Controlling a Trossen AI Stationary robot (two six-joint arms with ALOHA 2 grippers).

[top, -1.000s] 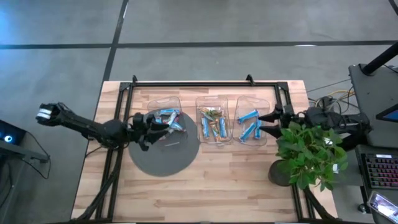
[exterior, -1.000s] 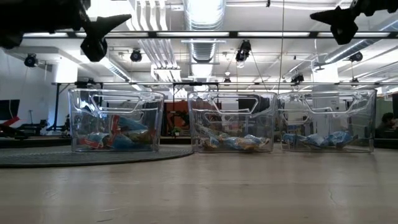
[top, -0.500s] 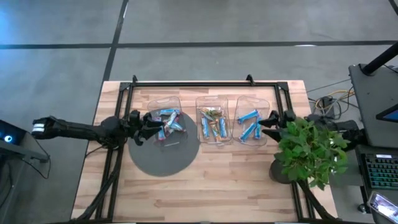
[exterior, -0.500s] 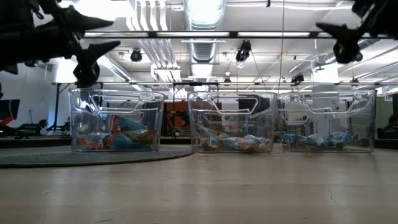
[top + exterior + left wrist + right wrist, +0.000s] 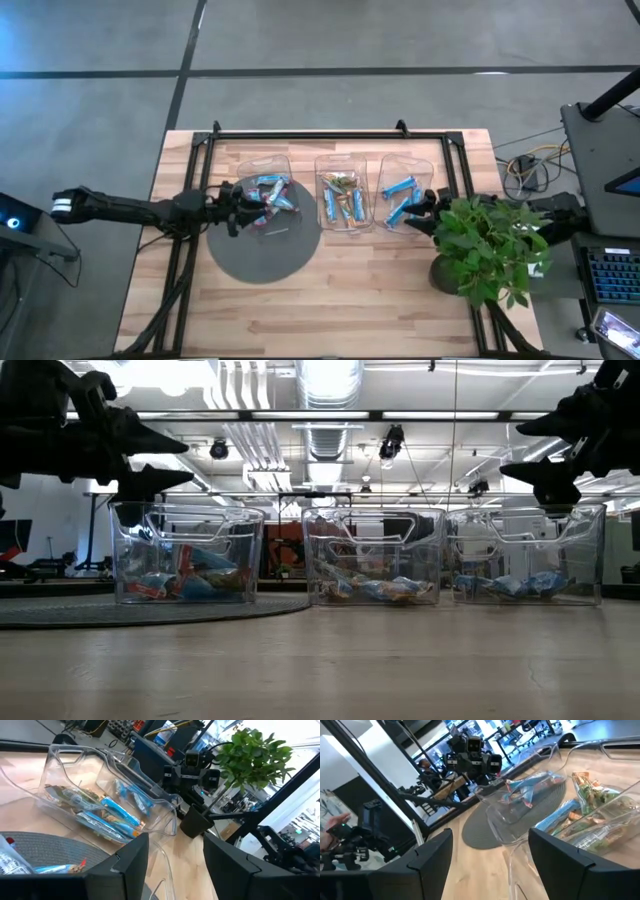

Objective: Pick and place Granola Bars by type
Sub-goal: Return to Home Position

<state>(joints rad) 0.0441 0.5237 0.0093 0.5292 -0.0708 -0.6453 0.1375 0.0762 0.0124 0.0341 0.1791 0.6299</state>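
handling: granola bars (image 5: 401,186) likely light, slick-wrapped; you pinch mid-length.
fingers: left gripper (image 5: 240,207), right gripper (image 5: 420,206) near the outer bins, released, empty.

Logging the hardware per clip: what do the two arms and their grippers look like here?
Both arms are dark, near black, slim and jointed. The left arm carries a pale band at its outer end. The left gripper and right gripper each end in two pointed dark fingers, flat and angular up close. No legible markings show.

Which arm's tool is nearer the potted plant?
Right. The right tool is at the edge of the potted plant's leaves; the left tool is far off, by the grey mat.
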